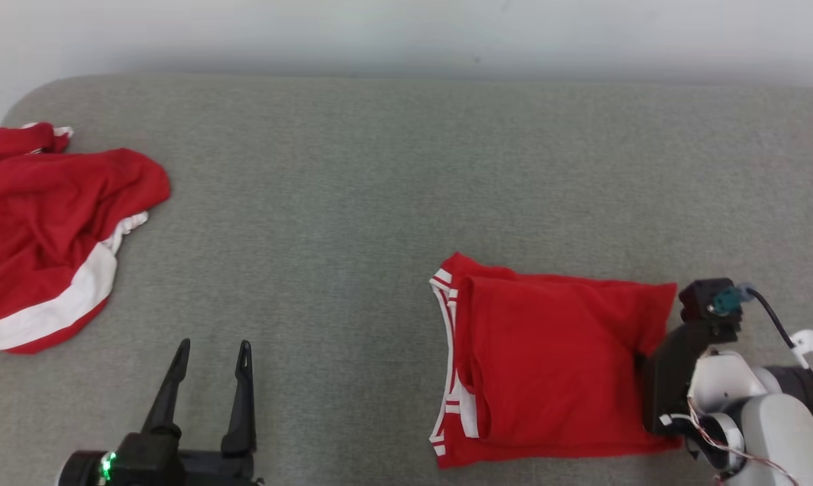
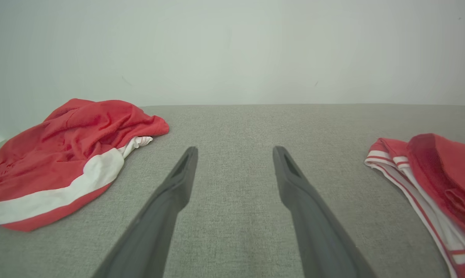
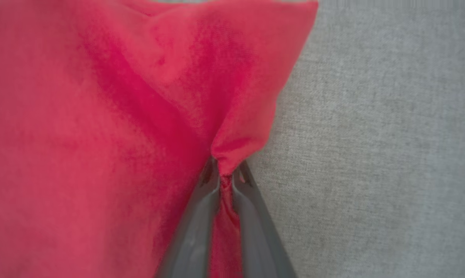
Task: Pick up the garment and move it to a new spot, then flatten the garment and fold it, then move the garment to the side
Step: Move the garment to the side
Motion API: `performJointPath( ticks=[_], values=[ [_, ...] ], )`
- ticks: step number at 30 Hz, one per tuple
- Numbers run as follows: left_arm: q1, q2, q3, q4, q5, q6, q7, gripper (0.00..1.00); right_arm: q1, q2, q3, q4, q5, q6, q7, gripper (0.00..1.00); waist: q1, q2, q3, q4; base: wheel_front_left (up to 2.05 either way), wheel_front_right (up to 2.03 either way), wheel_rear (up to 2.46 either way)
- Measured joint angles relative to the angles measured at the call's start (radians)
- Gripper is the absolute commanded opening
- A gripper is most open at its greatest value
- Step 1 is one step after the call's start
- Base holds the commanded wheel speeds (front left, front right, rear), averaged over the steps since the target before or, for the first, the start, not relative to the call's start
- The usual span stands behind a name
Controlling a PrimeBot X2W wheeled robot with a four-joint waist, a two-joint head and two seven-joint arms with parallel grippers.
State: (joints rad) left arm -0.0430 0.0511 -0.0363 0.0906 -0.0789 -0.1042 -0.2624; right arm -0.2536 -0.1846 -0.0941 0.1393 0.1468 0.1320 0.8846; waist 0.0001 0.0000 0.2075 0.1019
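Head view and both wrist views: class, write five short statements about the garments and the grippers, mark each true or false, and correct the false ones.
1. The folded red garment lies on the grey surface on the robot's right side. True.
2. The right gripper hangs above that garment with its jaws wide open. False: its jaws are shut on a pinch of red cloth at the garment's edge.
3. The left gripper has open jaws with nothing between them. True.
4. The crumpled red and white garment lies on top of the folded one. False: it lies apart, at the far left.
5. The folded garment shows white striped trim along its left edge. True.
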Motion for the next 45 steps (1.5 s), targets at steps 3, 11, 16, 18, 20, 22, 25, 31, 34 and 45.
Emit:
performJointPath(
  ticks=[3, 11, 16, 18, 20, 22, 25, 31, 34, 45],
  values=[
    [-0.009, 0.002, 0.011, -0.015, 0.011, 0.001, 0.0, 1.0, -0.06, -0.035, 0.065, 0.022, 0.001, 0.0, -0.053, 0.0, 0.0001, 0.0, 0.014, -0.028, 0.0, 0.0, 0.0],
    [-0.065, 0.027, 0.014, -0.061, 0.036, -0.002, 0.0, 1.0, -0.259, -0.139, 0.168, 0.163, -0.035, 0.0, -0.2, 0.0, 0.0001, 0.0001, 0.068, -0.136, 0.0, 0.0, 0.0],
    [-0.109, 0.057, 0.002, -0.111, 0.056, -0.008, 0.0, 1.0, -0.362, -0.194, 0.184, 0.27, -0.072, 0.0, -0.276, 0.0, 0.0001, 0.0001, 0.115, -0.212, 0.0, 0.0, 0.0],
    [-0.128, 0.069, 0.002, -0.137, 0.062, -0.009, 0.0, 1.0, -0.404, -0.221, 0.173, 0.311, -0.105, 0.0, -0.317, 0.0, 0.0001, 0.0001, 0.137, -0.24, 0.0, 0.0, 0.0],
    [-0.138, 0.085, -0.003, -0.153, 0.073, -0.01, 0.0, 1.0, -0.441, -0.237, 0.154, 0.351, -0.144, 0.0, -0.358, 0.0, 0.0001, 0.0001, 0.16, -0.267, 0.0, 0.0, 0.0],
    [-0.144, 0.1, -0.005, -0.166, 0.079, -0.01, 0.0, 1.0, -0.476, -0.242, 0.137, 0.389, -0.18, 0.0, -0.397, 0.0, 0.0001, 0.0001, 0.186, -0.29, 0.0, 0.0, 0.0],
    [-0.15, 0.115, -0.01, -0.175, 0.082, -0.011, 0.0, 1.0, -0.511, -0.251, 0.125, 0.426, -0.218, 0.0, -0.434, 0.0, 0.0001, 0.0001, 0.211, -0.312, 0.0, 0.0, 0.0],
    [-0.163, 0.145, -0.024, -0.199, 0.092, -0.012, 0.0, 1.0, -0.6, -0.273, 0.057, 0.509, -0.304, 0.0, -0.558, 0.0, 0.0001, 0.0002, 0.289, -0.363, 0.0, 0.0, 0.0],
    [-0.171, 0.154, -0.026, -0.211, 0.094, -0.012, 0.0, 1.0, -0.625, -0.275, 0.012, 0.527, -0.359, 0.0, -0.61, 0.0, 0.0002, 0.0002, 0.324, -0.381, 0.0, 0.0, 0.0],
    [-0.182, 0.173, -0.03, -0.231, 0.089, -0.011, 0.0, 1.0, -0.653, -0.28, -0.14, 0.551, -0.533, 0.0, -0.75, 0.0, -0.0001, 0.0001, 0.385, -0.406, 0.0, 0.0, 0.0]
  ],
)
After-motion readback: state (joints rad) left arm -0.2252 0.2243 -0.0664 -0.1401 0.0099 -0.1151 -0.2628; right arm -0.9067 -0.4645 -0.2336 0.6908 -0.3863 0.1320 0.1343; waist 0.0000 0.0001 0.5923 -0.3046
